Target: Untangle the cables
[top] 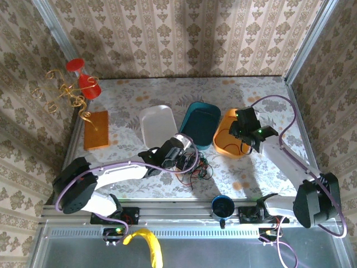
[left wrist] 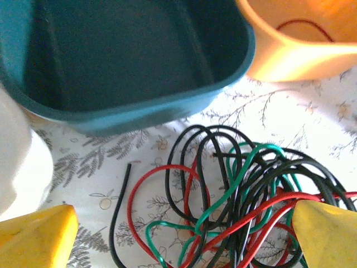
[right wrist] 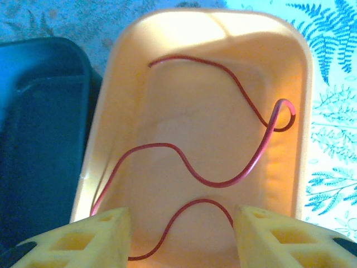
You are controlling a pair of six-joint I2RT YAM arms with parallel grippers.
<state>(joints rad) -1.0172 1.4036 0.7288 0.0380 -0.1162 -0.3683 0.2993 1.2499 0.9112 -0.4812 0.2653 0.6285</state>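
Near the table's near edge, at its middle, one tangle of cables (left wrist: 245, 206) lies: red, black and green strands, too interwoven to count. The left gripper (left wrist: 181, 237) hangs over it, fingers spread wide, holding nothing. Three bins stand side by side behind it: white bin (top: 158, 125), teal bin (top: 201, 123), orange bin (right wrist: 304, 111). One red cable (right wrist: 156, 145) lies loose inside the orange bin, beneath the right gripper (right wrist: 181, 237), whose fingers are parted and empty.

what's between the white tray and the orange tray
The teal tray sits between the white tray and the orange tray, clearest in the top view.
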